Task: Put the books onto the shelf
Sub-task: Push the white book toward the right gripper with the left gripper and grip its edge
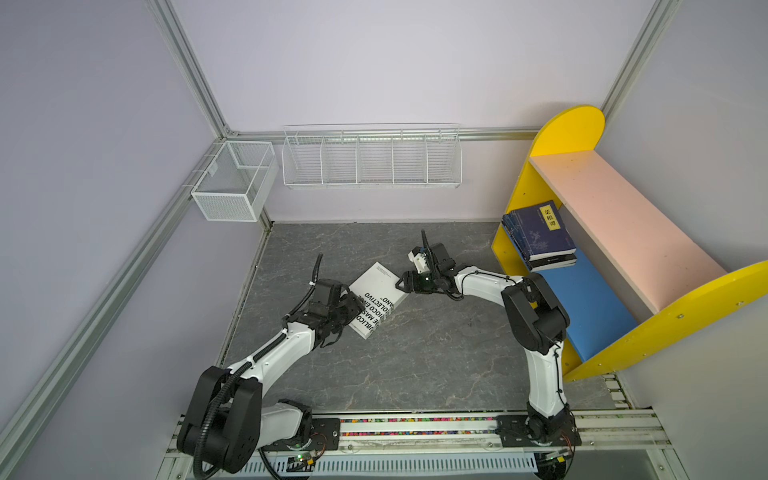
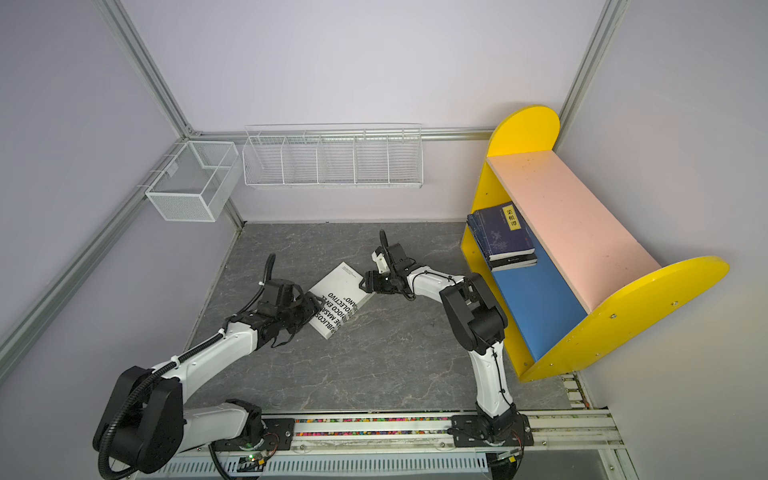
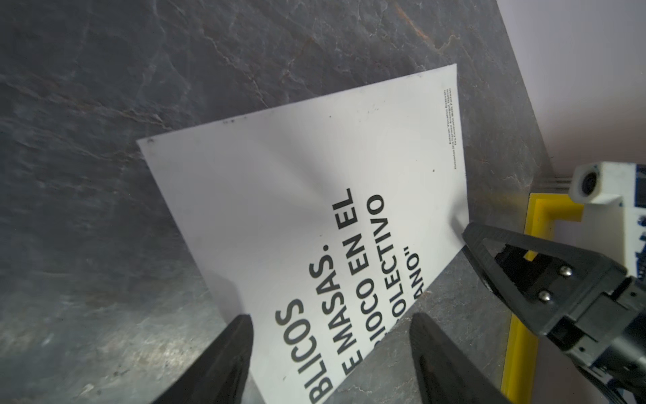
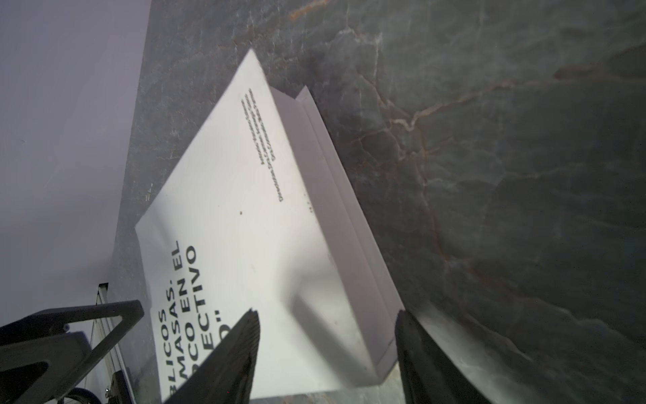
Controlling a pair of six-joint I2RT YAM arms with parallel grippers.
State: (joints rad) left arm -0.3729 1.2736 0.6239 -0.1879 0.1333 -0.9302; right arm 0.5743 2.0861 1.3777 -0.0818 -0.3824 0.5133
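Books (image 1: 540, 237): we see a stack lying on the shelf (image 1: 615, 199), blue board, so most is done. White book (image 1: 376, 291) left to shelve, flat on the bench (image 1: 415, 365) btw the arms. L jaws and R jaws spread, astride opposite edges; neither grips yet, we judge.

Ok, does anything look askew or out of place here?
The thick white book lies diagonally on the grey tabletop, off the yellow shelf. The shelved book stack is slightly fanned. Nothing looks spilled or damaged.
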